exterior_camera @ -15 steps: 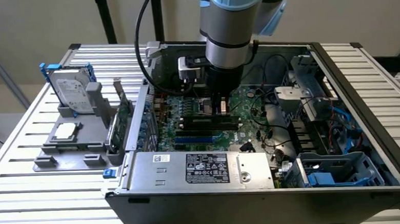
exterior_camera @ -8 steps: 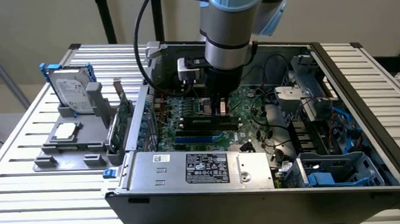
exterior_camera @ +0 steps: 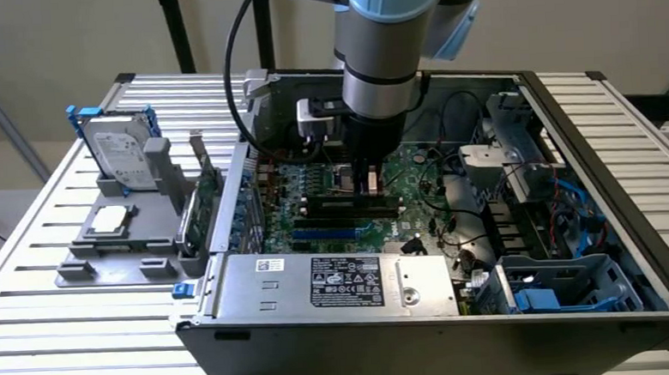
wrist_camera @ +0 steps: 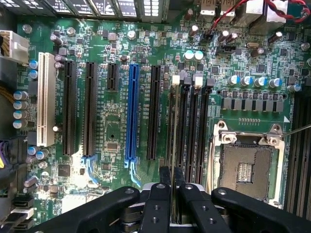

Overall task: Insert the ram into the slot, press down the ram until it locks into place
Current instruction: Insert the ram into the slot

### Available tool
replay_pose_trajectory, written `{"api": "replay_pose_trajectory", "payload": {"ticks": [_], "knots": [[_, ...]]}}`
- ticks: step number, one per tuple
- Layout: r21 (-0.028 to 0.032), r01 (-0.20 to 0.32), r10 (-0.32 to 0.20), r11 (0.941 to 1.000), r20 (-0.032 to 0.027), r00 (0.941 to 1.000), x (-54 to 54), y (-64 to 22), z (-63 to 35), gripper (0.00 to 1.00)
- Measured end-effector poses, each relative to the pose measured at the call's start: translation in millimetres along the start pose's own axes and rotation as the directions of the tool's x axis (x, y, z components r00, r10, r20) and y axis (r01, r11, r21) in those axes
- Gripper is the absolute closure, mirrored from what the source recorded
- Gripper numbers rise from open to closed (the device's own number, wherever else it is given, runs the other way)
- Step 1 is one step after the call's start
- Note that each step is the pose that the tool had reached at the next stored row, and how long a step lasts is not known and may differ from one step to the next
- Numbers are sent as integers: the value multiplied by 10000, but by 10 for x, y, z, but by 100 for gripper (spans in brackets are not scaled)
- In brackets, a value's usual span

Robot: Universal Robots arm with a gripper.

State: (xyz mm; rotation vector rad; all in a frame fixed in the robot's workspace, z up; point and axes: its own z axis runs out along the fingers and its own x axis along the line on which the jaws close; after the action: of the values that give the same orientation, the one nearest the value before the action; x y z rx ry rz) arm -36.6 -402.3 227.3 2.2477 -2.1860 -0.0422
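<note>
In the wrist view my gripper (wrist_camera: 171, 177) has its two black fingers (wrist_camera: 164, 180) drawn close together on a thin board seen edge-on, the ram (wrist_camera: 171, 126). The ram runs along the outermost of the parallel black memory slots (wrist_camera: 192, 126), on the side nearer the blue slot (wrist_camera: 131, 111). Whether it sits fully down in that slot I cannot tell. In the exterior view the gripper (exterior_camera: 365, 186) reaches straight down into the open computer case, over the black slots (exterior_camera: 341, 206) on the green motherboard (exterior_camera: 420, 187).
The silver processor socket (wrist_camera: 248, 165) lies just beyond the memory slots. A power supply box (exterior_camera: 339, 282) borders the board at the front. Cables (exterior_camera: 463, 224) and a drive cage (exterior_camera: 558, 283) crowd the exterior view's right. A hard drive (exterior_camera: 120, 151) stands outside the case.
</note>
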Motion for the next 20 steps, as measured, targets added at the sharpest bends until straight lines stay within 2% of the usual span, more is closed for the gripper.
{"api": "replay_pose_trajectory", "payload": {"ticks": [20], "knots": [[21, -133, 133, 9999, 2, 9999, 0, 7, 36, 86]]}}
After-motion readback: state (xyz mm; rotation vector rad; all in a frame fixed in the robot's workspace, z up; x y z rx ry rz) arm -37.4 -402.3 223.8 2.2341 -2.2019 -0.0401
